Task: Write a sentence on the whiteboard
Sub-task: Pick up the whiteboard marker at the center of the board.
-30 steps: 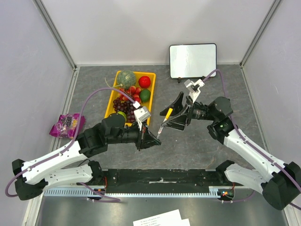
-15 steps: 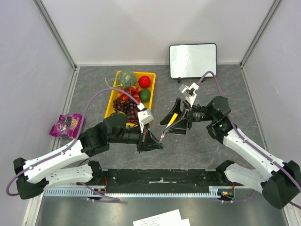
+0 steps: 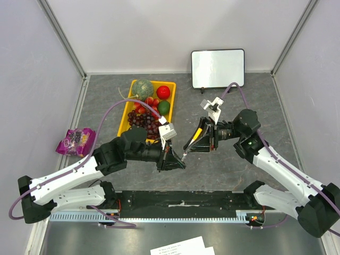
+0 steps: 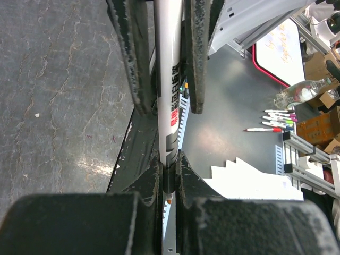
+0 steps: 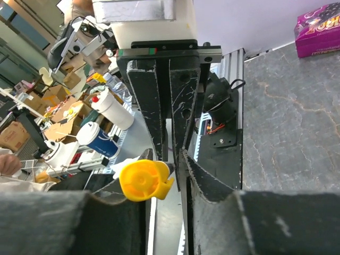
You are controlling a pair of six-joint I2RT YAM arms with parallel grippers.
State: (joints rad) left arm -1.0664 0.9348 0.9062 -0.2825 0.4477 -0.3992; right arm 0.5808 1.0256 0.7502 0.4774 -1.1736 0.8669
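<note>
Facing each other, left gripper point(image 3: 180, 160) clamps the marker point(image 4: 167, 79); right gripper point(image 3: 195, 140) pinches its cap point(image 5: 143, 180).

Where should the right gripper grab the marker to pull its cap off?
Probably by the yellow cap, the end poking out of the left gripper. Come straight at that end, along the marker, one finger each side of the round cap.

1. The marker point(image 4: 169, 79) carries black print running along its barrel above a small red block with white characters. The print is turned sideways and cannot be read.
2. The purple packet point(image 5: 319, 26) shows pale block letters, cut off at the edge.
3. The paper sheets point(image 3: 180, 246) hold printed lines too small to read.
4. The red-framed board point(image 4: 280, 50) bears illegible orange handwriting.
</note>
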